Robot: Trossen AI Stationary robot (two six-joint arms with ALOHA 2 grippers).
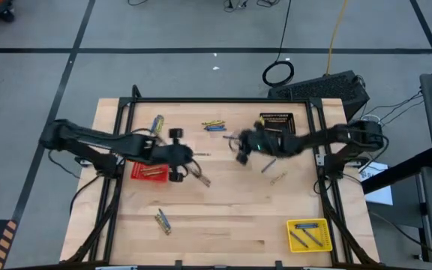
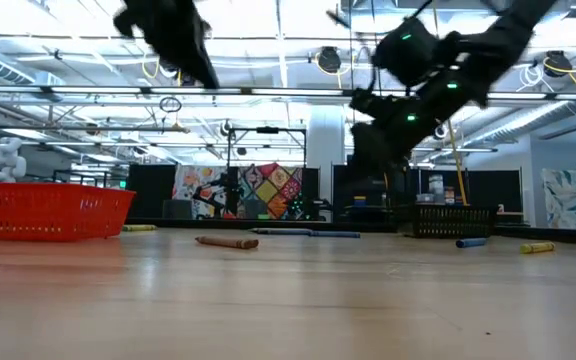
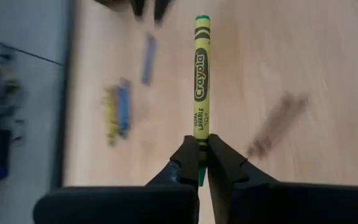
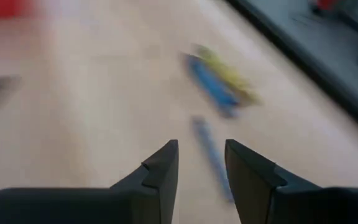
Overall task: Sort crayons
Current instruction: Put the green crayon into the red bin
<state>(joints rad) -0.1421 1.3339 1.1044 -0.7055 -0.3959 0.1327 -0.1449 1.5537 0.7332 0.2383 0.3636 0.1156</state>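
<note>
Red basket [image 1: 147, 172], black basket [image 1: 277, 120], yellow basket [image 1: 308, 235] on wooden table [image 1: 223, 217].

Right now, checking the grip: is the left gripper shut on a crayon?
Shut. The left gripper pinches the end of a yellow crayon, held above the table.

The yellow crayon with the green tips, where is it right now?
The yellow crayon is pinched at one end in the left pincer, raised above the table near the red basket in the high view.

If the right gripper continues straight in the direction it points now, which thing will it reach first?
Probably the single blue crayon lying on the table just ahead of the open right gripper, roughly in line with the gap. Beyond it lies a blue and yellow crayon pair. The view is blurred, so depth is uncertain.
</note>
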